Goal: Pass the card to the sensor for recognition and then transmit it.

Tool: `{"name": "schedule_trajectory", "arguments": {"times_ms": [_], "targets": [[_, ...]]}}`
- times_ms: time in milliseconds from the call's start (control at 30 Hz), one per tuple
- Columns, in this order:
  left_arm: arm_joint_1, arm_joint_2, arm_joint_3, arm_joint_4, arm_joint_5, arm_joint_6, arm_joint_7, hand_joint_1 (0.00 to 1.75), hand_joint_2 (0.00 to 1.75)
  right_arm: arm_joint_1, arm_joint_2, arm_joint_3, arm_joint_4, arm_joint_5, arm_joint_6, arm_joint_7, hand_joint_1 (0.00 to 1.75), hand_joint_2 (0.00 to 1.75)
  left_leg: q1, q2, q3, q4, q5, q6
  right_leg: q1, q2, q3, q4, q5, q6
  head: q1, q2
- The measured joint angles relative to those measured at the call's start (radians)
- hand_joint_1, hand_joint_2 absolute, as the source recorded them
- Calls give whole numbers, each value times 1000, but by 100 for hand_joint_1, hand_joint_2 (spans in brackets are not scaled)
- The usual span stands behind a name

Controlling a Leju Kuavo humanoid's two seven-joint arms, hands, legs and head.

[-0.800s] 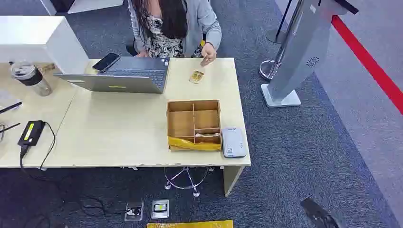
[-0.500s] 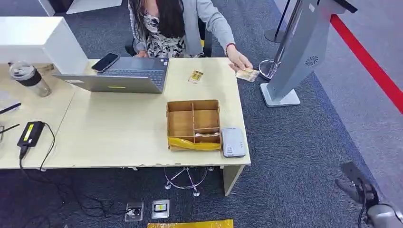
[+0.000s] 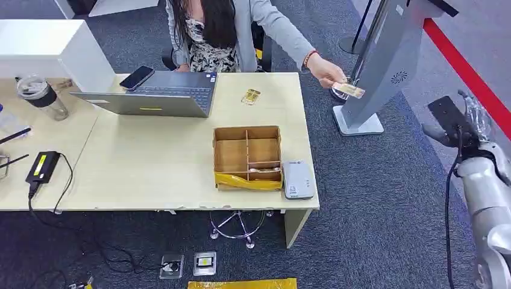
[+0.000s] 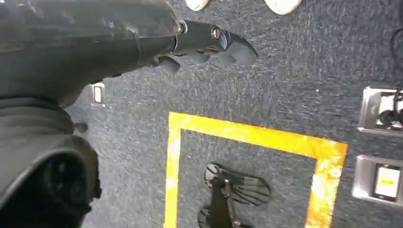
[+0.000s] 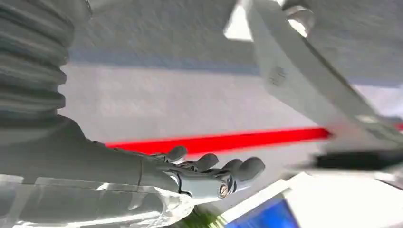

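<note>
My right hand (image 3: 467, 120) is up at the right side of the head view, over the carpet, its fingers (image 5: 223, 173) spread apart with nothing in them. The card (image 3: 348, 90) is not mine yet: a person (image 3: 241, 30) seated behind the table (image 3: 150, 174) reaches an arm past the table's far right corner and pinches it at their fingertips, in the air just in front of the grey kiosk (image 3: 385, 66). From my right hand the card lies forward and to the left, with the kiosk's foot between us, so I judge the reach must go inward and away from my body. The card's long axis looks roughly level and slightly slanted, one end pointing my way, though it is too small to read more. My left hand (image 4: 209, 45) hangs low over the floor, fingers loosely extended and holding nothing, and it is clearly the farther of the two; the right is the one to take the card. The reader (image 3: 298, 179) I take to be the sensor sits at the table's near right corner, touching the box (image 3: 247, 158), nearer to me than the card and left of my right hand.
</note>
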Motion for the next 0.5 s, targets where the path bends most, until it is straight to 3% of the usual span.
{"name": "schedule_trajectory", "arguments": {"times_ms": [67, 167, 267, 500], "targets": [[-8, -2, -3, 0, -1, 1, 5, 0, 0, -20, 38, 64, -10, 27, -54, -27, 0, 175, 0, 1, 0, 0, 0, 0, 0, 1, -1, 0, 0, 0, 0, 0], [-25, -9, -10, 0, -20, -2, 14, 0, 0, -29, 96, 160, -20, 103, -74, -53, 0, 175, 1, 0, 0, 0, 0, 0, 1, -1, 0, 0, 0, 0, 0, 0], [-35, -19, -19, 0, -21, 10, 38, 0, 0, -26, 173, 262, -42, 194, -120, -28, 0, 175, 1, 0, 0, 0, 1, -1, 1, 1, -1, 0, 0, 0, 0, 0], [-46, -36, -30, 0, -13, 17, 49, 0, 0, -16, 280, 426, -51, 214, -119, -14, 0, 175, 1, 0, -1, 0, 1, -1, 1, 0, -2, 0, 0, 0, 0, 0]]}}
